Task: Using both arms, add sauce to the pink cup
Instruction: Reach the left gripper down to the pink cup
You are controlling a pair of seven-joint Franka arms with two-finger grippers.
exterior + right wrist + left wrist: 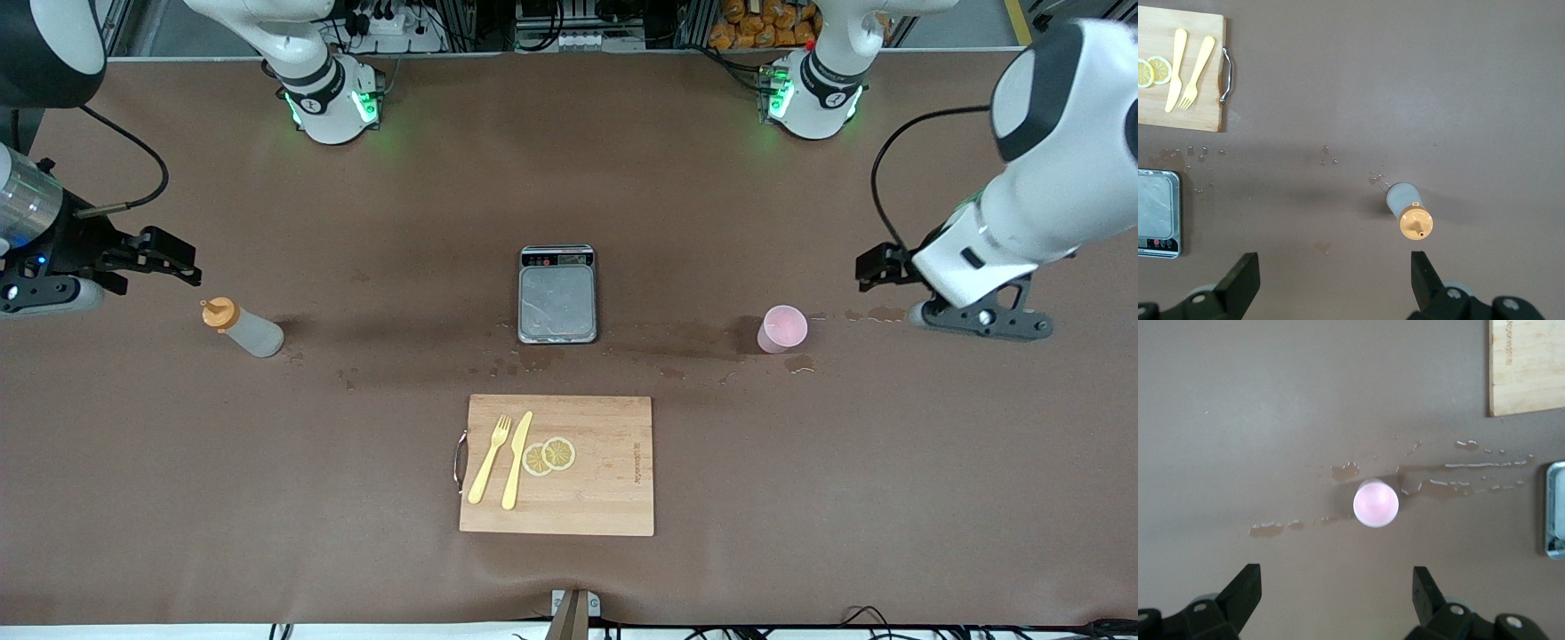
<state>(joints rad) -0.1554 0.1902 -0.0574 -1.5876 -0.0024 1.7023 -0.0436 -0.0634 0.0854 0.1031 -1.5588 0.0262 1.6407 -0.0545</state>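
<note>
A brown surface (800,498) is carrying everything. The cutting board (605,498), nearest the front camera, is bearing a fork (490,459), a knife (516,460) and lemon slices (548,455). The scale (557,294) is sitting mid-surface. The left pincer (1336,593) is hanging wide open, gripping nothing, over the surface near the pink cup (782,329), which is standing upright among wet patches. The right pincer (1335,280) is gaping likewise by the upright sauce bottle (244,327).

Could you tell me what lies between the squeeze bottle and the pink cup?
The scale sits between the squeeze bottle and the pink cup, seen in the front view.
</note>
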